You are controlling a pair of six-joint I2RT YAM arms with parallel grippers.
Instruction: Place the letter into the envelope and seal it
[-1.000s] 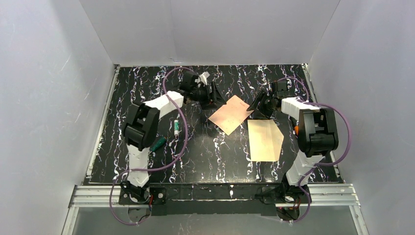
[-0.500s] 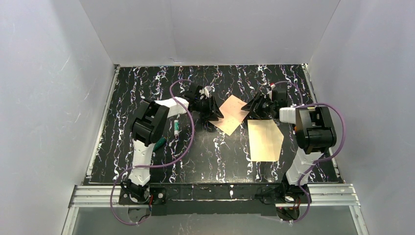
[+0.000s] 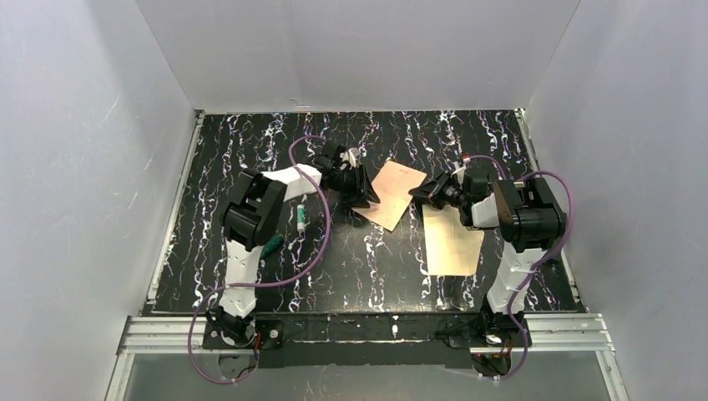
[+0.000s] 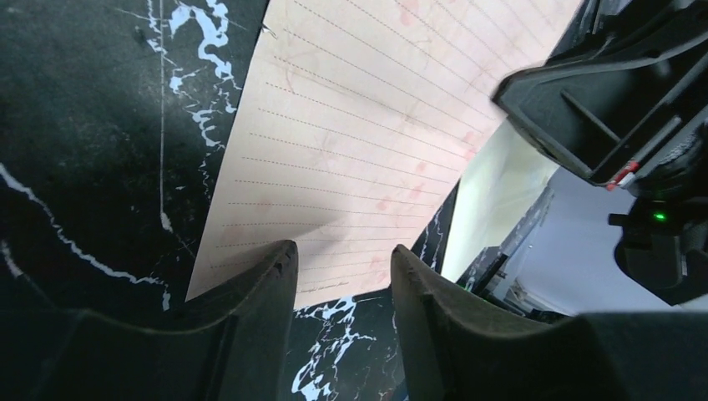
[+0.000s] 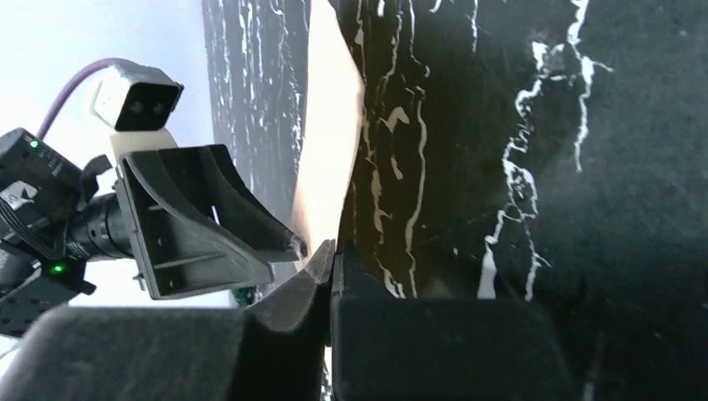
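Observation:
The tan lined letter (image 3: 392,194) lies tilted at mid-table. My right gripper (image 3: 420,190) is shut on its right corner; in the right wrist view the letter (image 5: 330,150) runs edge-on into the closed right gripper (image 5: 334,251). My left gripper (image 3: 366,195) is at the sheet's left edge, open. In the left wrist view the left gripper (image 4: 342,251) shows a gap over the table, one tip overlapping the near corner of the letter (image 4: 351,142). The pale envelope (image 3: 451,242) lies flat to the right, its flap pointing right; a strip of the envelope (image 4: 493,200) shows past the letter.
A small white tube (image 3: 300,219) and a green object (image 3: 271,245) lie on the black marbled table (image 3: 376,276) beside the left arm. White walls enclose the table on three sides. The two grippers face each other across the letter.
The right gripper has closed on the letter's right corner, and its arm has swung in toward the sheet. The left gripper has moved to the letter's left edge and narrowed somewhat.

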